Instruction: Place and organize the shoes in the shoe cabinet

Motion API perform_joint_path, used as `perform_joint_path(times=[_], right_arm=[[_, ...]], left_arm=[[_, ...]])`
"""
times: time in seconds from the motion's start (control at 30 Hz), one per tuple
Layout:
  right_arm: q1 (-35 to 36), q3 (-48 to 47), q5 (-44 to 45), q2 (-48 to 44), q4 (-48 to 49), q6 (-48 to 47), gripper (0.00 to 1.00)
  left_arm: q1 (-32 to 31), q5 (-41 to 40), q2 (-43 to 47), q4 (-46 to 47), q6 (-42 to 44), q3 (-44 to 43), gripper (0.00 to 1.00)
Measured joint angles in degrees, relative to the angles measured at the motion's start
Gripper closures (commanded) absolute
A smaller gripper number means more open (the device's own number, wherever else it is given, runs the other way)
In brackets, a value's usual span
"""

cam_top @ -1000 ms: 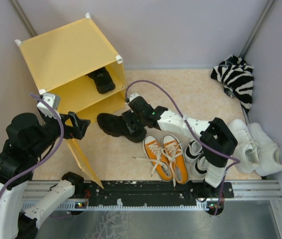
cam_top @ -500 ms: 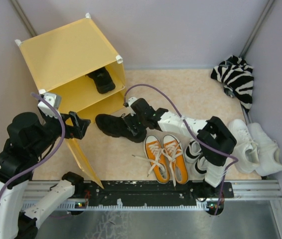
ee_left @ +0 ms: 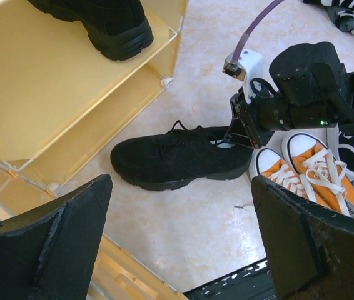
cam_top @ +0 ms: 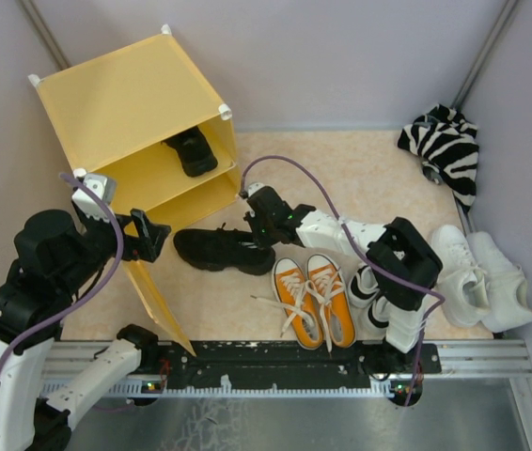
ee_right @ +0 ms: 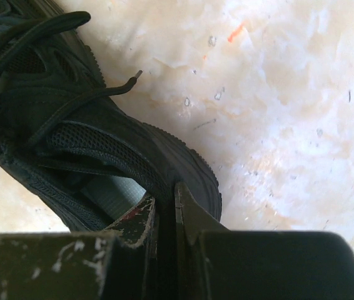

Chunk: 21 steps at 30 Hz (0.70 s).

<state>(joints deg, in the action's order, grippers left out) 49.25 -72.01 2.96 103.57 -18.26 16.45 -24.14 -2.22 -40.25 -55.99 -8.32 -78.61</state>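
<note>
The shoe cabinet had smooth, faintly glossy yellow plastic panels. The black shoe looked matt, with mesh cloth. The orange sneakers were canvas; the floor shone.

No readable text, labels, brands (any view).

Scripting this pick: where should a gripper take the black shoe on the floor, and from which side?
The heel collar, from above, one finger inside, as the right gripper does. The black shoe stands on its sole, mouth up; that thin rim fits the jaws, the body looks too wide.
</note>
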Motion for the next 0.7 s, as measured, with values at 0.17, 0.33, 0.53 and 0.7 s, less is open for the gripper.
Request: perform_joint_path(times=[0.17,0.33,0.53,0.7], right_arm=[[1.03,-0.02,1.25,-3.08,-5.4,10.51,1.0],[2.01,-0.13,0.68,-6.86,-5.6,20.2,1.0],[4.02,4.68,2.38,-6.97,2.19,36.79,0.79],[9.18,9.46,9.6,-6.01,4.59,44.54,0.58]], left_arm=[[0.0,-0.04,0.04,-1.07,-0.44,-0.72,0.01],[0.0,-0.52,1.31,-3.02,-0.94,-1.81,0.01],[0.0,-0.46,2.93,-3.61,-2.01,-1.99,0.01],[0.0,-0.44,3.8,-3.74,-2.34,-1.92,0.01]])
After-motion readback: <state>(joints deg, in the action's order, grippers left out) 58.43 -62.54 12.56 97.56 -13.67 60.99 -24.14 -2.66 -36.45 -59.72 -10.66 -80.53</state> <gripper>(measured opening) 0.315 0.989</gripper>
